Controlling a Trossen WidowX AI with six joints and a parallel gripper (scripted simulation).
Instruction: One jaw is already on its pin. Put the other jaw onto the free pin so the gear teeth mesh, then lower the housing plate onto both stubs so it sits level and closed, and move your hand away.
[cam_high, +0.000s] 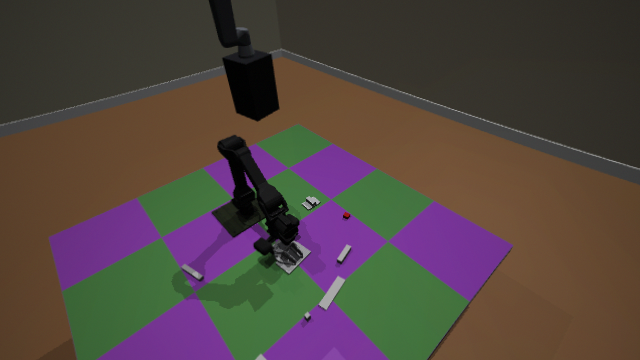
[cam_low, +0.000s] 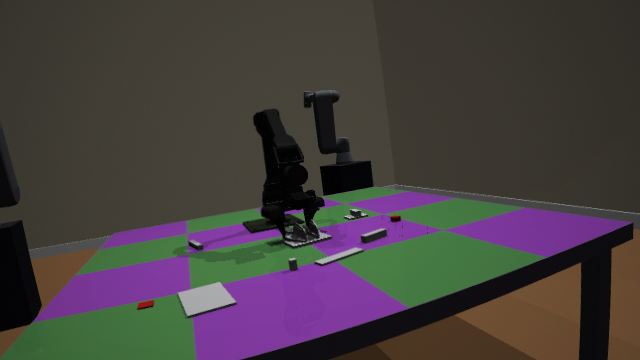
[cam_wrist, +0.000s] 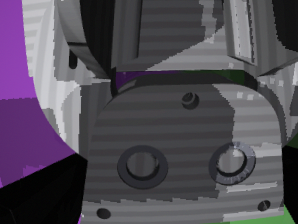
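Checkered tabletop (cam_high: 425, 270) (cam_low: 480, 250) beneath black arm (cam_high: 270, 195) (cam_low: 275, 145).

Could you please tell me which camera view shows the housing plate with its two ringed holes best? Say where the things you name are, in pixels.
The wrist view: the housing plate (cam_wrist: 165, 125) fills its lower middle, both ringed holes plain. The top and exterior views show only a small grey assembly under the gripper (cam_high: 289, 254) (cam_low: 301, 231), with no ringed holes discernible.

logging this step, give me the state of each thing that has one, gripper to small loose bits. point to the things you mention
gripper (cam_high: 288, 251) (cam_low: 300, 232) (cam_wrist: 180, 159): shut on the housing plate
housing plate (cam_wrist: 190, 130): held, level or closed unclear
gear teeth: meshing not visible
base plate (cam_high: 290, 270) (cam_low: 325, 237): flat on table
long strip (cam_high: 332, 293) (cam_low: 340, 256): lying flat
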